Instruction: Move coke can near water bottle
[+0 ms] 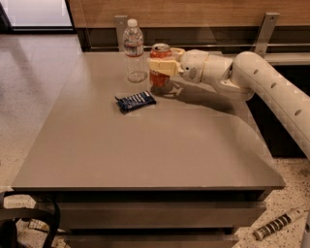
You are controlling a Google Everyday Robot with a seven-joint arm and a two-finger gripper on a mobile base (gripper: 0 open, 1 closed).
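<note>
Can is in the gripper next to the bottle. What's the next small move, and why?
Probably set it down and release: the gripper holds the coke can just right of the water bottle, apart from it, at about table height.

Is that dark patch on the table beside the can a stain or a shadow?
Camera view: a shadow, cast on the table by the arm and gripper holding the coke can beside the water bottle; the top-left window is washed out.
</note>
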